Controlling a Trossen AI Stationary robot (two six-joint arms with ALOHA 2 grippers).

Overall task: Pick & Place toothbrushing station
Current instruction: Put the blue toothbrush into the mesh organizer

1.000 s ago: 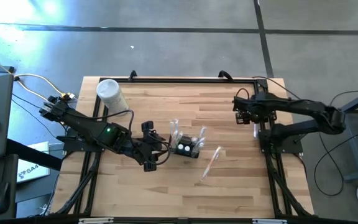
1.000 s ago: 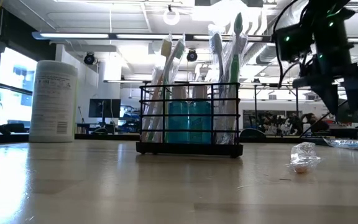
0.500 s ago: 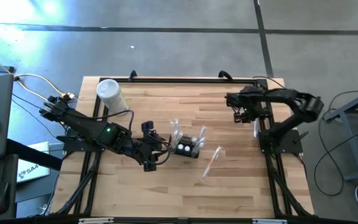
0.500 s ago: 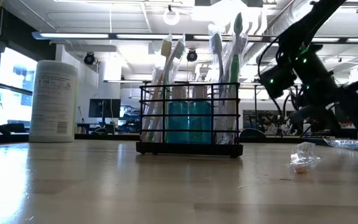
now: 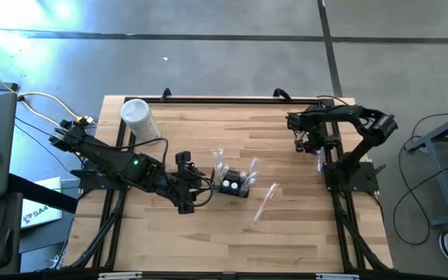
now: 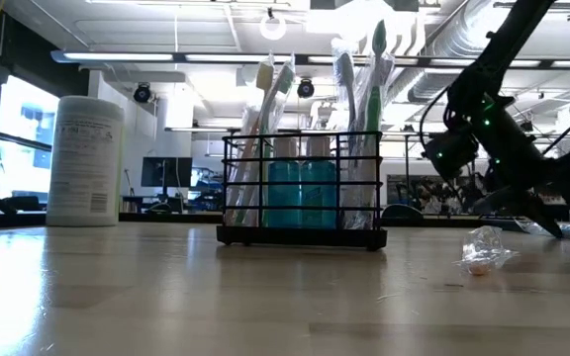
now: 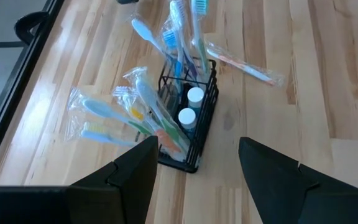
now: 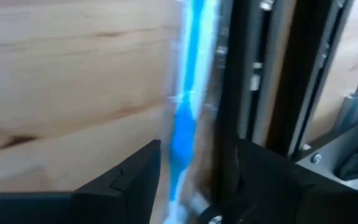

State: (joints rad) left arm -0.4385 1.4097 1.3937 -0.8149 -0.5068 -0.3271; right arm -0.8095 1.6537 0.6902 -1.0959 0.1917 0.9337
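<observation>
Right tool [image 5: 308,143] sits low at the far right edge of the desk [image 5: 286,233], fingers spread with nothing between them, directly over a wrapped blue toothbrush [image 8: 188,93] lying along the black frame rail [image 8: 253,74]. Judging from that, this brush is the pick target. Come straight down and pinch the handle mid-length, not the loose wrapper; the rail is just beside it, so the outer finger could snag there.

Left tool [image 5: 194,189] hovers just beside the toothbrushing station [image 5: 235,183], also spread and empty. Station is a black wire rack near desk centre, upright, already carrying several wrapped brushes [image 7: 143,106] and two white-capped tubes [image 7: 190,107].

Around: another wrapped brush [image 5: 264,203] lies flat on the desk near the station on its right side; white cylindrical container [image 5: 138,117] stands at the far left corner, well apart. A crumpled bit of wrapper [image 6: 483,249] shows in the low view.

Risk: left arm parked close to the rack narrows the drop-in approach, and leaning brushes crowd the slots.
</observation>
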